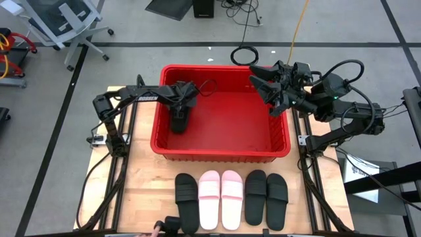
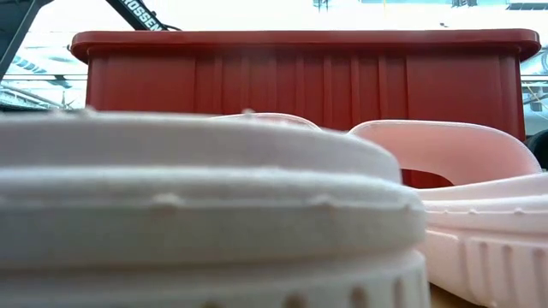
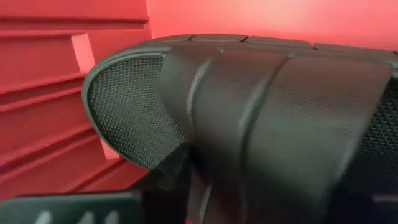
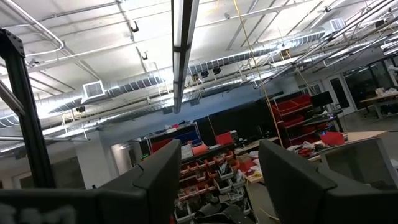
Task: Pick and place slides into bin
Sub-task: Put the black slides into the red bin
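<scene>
A: Where is the left pincer (image 1: 181, 105)?

B: Inside the bin (image 1: 279, 150), at its left end. A black slide (image 1: 179, 120) is on the bin floor right at the fingertips, its length running near to far.

A: Is it pinching that slide?

B: Hard to say. The left wrist view is filled by the black slide's (image 3: 261, 118) ribbed strap pressed up close, with the red bin wall (image 3: 43, 93) behind it, but the fingertips are hidden. I cannot tell whether the fingers are spread or clamped on it.

A: And the right pincer (image 1: 262, 80)?

B: Raised over the bin's far right corner, fingers spread with nothing between them. Its wrist view looks past the two dark fingers (image 4: 155, 177) up at ceiling lights and shelving.

A: The other slides?

B: Five lie in a row on the bench (image 1: 141, 184) just near of the bin, well apart from both pincers: a black one (image 1: 186, 202) at the left, two pale pink ones (image 1: 220, 198) in the middle, two black ones (image 1: 266, 199) at the right. In the low view, the pink slides (image 2: 462, 184) crowd the foreground, the bin's (image 2: 300, 77) near wall rising behind.
</scene>
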Tool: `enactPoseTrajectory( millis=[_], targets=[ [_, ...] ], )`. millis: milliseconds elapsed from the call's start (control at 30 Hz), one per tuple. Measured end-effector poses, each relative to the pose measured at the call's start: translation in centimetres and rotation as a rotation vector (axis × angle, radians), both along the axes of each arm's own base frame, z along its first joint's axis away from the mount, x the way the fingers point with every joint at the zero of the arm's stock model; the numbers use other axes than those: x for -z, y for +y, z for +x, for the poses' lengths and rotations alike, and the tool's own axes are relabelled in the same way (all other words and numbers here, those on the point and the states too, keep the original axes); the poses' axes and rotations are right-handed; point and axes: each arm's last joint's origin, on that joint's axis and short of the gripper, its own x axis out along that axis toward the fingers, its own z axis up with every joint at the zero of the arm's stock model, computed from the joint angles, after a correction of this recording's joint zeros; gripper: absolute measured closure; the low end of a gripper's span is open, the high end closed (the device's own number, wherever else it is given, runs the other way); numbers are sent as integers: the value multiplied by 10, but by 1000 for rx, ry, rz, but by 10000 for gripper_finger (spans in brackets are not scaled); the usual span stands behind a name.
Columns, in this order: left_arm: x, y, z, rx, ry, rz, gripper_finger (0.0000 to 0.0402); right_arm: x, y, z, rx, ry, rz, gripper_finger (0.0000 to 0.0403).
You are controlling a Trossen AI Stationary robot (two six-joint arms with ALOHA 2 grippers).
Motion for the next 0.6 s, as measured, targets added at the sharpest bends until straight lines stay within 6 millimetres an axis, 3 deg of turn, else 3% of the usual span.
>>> enactPoseTrajectory(
  millis=[267,600],
  targets=[
    [-2,-5,0,-36,-18,-10,195,0,0,0,-3,0,-1,197],
    [-4,-19,4,-27,-4,-12,177,1,8,0,-34,7,-5,197]
  ],
)
